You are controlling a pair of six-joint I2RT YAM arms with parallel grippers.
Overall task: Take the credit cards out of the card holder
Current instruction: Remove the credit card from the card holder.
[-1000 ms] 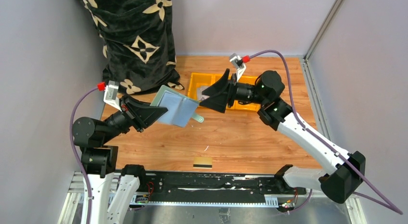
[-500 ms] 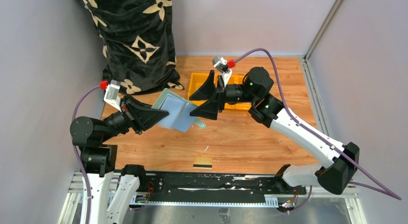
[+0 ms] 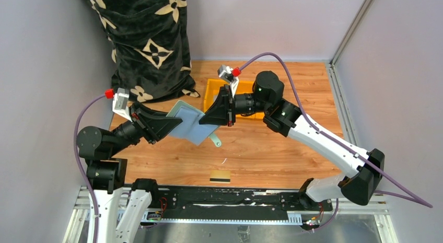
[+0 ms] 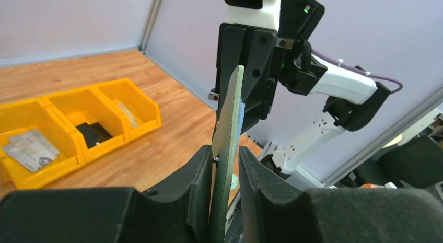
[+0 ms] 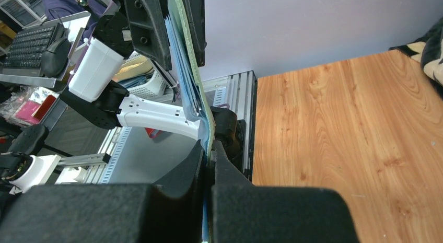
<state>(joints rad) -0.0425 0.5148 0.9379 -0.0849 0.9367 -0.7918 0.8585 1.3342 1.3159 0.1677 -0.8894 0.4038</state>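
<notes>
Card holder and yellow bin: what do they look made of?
Card holder: probably soft faux leather or vinyl. Matte sage outside, pale blue-grey inside, a thin edge that bends slightly, a small metal-looking snap stud. Yellow bin: rigid moulded plastic, semi-gloss. Uniform colour, thick rounded rims, soft highlights on the walls.

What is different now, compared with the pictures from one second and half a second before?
The right gripper moved left to the card holder and closed its open jaws on the holder's free edge. The holder remains between the fingers of the left gripper. The loose yellow-gold card and the yellow bin have not moved.
</notes>
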